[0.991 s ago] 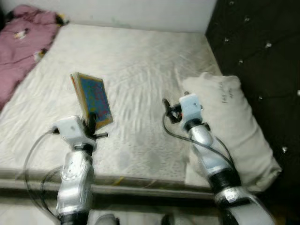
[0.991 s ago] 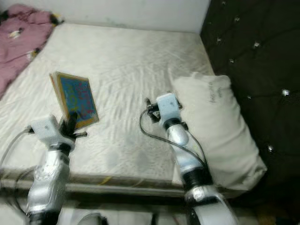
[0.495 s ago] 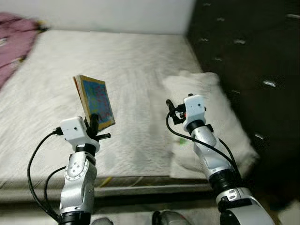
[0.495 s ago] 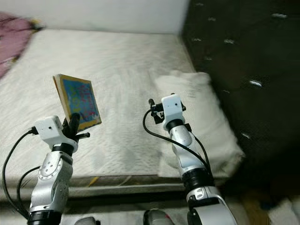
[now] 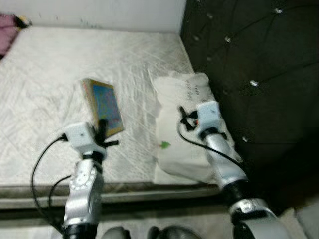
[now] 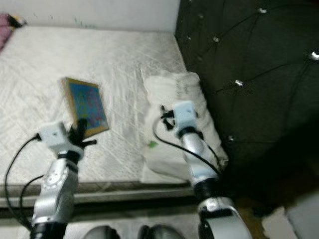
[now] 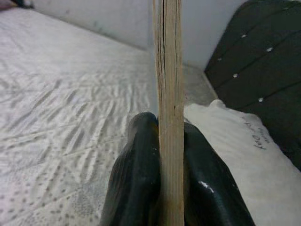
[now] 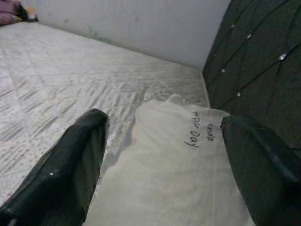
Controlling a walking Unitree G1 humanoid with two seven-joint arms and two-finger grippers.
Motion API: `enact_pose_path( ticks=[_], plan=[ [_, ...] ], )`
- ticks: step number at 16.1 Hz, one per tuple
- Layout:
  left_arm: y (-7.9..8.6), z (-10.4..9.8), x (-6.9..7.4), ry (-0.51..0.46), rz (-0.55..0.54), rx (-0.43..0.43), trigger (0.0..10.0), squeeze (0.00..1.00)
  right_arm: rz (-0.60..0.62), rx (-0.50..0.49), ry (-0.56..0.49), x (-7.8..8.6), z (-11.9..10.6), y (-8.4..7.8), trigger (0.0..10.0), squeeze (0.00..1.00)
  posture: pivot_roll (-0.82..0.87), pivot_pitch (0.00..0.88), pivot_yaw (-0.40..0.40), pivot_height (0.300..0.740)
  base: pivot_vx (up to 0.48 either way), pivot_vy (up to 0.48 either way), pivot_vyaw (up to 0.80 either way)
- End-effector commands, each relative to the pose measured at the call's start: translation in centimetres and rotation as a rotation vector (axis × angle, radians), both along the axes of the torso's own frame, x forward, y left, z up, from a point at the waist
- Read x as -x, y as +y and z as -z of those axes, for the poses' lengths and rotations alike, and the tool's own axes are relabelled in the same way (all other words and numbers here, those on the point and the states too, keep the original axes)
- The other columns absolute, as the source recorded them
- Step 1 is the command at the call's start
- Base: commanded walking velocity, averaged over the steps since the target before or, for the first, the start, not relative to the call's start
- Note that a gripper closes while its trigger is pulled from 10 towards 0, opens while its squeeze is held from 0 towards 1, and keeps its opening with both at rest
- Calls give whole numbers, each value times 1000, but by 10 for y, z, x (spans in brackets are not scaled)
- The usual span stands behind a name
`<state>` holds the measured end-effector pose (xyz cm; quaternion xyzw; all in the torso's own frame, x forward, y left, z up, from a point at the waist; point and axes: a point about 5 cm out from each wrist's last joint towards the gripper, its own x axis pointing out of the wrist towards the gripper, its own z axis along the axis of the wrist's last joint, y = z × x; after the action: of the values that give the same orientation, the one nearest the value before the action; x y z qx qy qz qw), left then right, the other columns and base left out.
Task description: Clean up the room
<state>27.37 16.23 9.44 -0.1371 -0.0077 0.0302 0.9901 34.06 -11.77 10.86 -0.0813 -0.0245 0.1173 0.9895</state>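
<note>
Since a second ago the head camera has swung toward the robot's right: the dark tufted headboard (image 5: 249,55) now takes up far more of the picture, and the pink blanket (image 5: 7,37) has slid almost out at the far left edge. Both arms keep the same raised pose through the turn.

Left gripper (image 5: 102,130), raised in front of the robot over the near part of the mattress (image 5: 45,74), is clamped on the lower edge of a thin, colourful book (image 5: 103,104). In the left wrist view, the two black fingers (image 7: 136,174) press flat against either face of the book (image 7: 169,94), which stands on edge between them, its long axis running straight up from the grip. The cover's blue face is tilted toward the camera.

Right gripper (image 8: 164,155) hangs spread wide with nothing between its fingers. Directly ahead of it and below lies a white pillow (image 8: 188,174) with handwriting on the case. From the head, the pillow (image 5: 182,124) lies lengthwise against the headboard side of the bed, its long axis running from the near edge away toward the wall, and the right arm is over its near half.

For the next move, the right arm appears much the nearer to the pillow; the left is occupied with the book and still needs somewhere to set it down.
</note>
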Motion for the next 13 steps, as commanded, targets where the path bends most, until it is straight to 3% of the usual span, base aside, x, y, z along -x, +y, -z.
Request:
enact_pose_path(
  ticks=[1, 10, 13],
  plan=[
    [-4, -9, -3, -44, 17, -1, 10000, 0, 16, 4, 0, -1, -1, -5, 10000, 0, 26, 58, -35, 740, 0, 0, 0],
    [-3, -9, -3, -42, 8, 2, 10000, 0, 14, 6, 1, -1, 0, -5, 10000, 0, 28, 57, -34, 740, 0, 0, 0],
    [-3, -9, -3, -49, 17, 22, 10000, 0, 15, 8, 7, -2, 1, -6, 10000, 0, 28, 57, -35, 740, 0, 437, 0]
  ],
)
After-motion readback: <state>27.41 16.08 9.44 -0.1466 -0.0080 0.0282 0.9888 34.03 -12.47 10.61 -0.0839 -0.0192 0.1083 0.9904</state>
